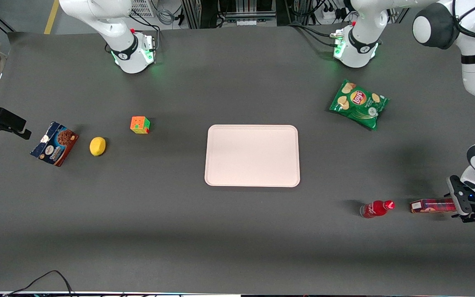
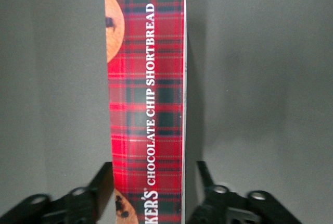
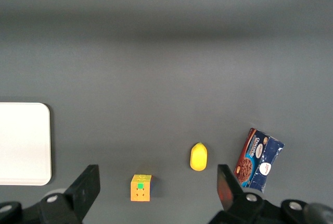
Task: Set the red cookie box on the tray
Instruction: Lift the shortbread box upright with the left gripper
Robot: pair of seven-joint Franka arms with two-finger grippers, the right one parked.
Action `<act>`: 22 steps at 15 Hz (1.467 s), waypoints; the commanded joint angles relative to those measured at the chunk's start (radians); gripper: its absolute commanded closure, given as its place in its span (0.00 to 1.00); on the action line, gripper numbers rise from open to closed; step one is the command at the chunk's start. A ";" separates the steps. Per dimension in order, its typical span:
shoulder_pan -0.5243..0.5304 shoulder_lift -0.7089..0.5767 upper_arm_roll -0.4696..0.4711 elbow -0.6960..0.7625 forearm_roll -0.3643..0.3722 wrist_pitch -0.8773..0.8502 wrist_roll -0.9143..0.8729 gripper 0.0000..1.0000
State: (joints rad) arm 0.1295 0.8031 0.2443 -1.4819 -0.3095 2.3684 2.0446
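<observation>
The red cookie box stands on its long narrow side on the table at the working arm's end, nearer the front camera than the tray. My left gripper is low over the middle of the box. In the left wrist view the plaid box runs lengthwise between the fingers of the gripper. The gripper is open and straddles the box: one finger sits close against the box's side, and the other stands a small gap away. The tray holds nothing.
A red bottle lies between the cookie box and the tray's near corner. A green chips bag lies farther from the front camera. Toward the parked arm's end are a Rubik's cube, a lemon and a blue-and-brown cookie box.
</observation>
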 commanded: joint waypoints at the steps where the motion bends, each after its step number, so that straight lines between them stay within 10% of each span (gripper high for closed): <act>1: 0.002 0.013 0.000 0.025 -0.022 0.006 0.026 0.63; 4: 0.001 0.013 0.000 0.025 -0.022 0.006 0.025 0.88; 10: -0.025 -0.102 0.001 -0.015 0.004 -0.072 -0.163 0.87; 22: -0.299 -0.592 -0.026 -0.196 0.124 -0.644 -1.263 0.87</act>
State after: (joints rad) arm -0.0663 0.3818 0.2310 -1.5299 -0.2066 1.7301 1.0452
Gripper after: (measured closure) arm 0.670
